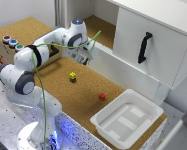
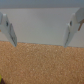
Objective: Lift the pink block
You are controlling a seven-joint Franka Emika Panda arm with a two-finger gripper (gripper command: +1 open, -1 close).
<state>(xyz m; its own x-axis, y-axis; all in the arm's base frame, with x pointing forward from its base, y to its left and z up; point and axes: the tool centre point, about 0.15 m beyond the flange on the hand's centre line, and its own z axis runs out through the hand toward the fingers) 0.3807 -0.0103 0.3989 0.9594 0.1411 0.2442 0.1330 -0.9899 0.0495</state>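
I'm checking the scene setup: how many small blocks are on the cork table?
2: a small yellow block mid-table, and a tiny reddish-pink cube nearer the white plastic tray. None seems hidden.

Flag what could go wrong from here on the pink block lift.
1. The yellow block sits nearer the end effector than the pink block, so the wrong cube could get picked.
2. The pink block is absent from the wrist view, so alignment there is unconfirmed.
3. The white tray lies close beyond it; overshoot might clip its rim.
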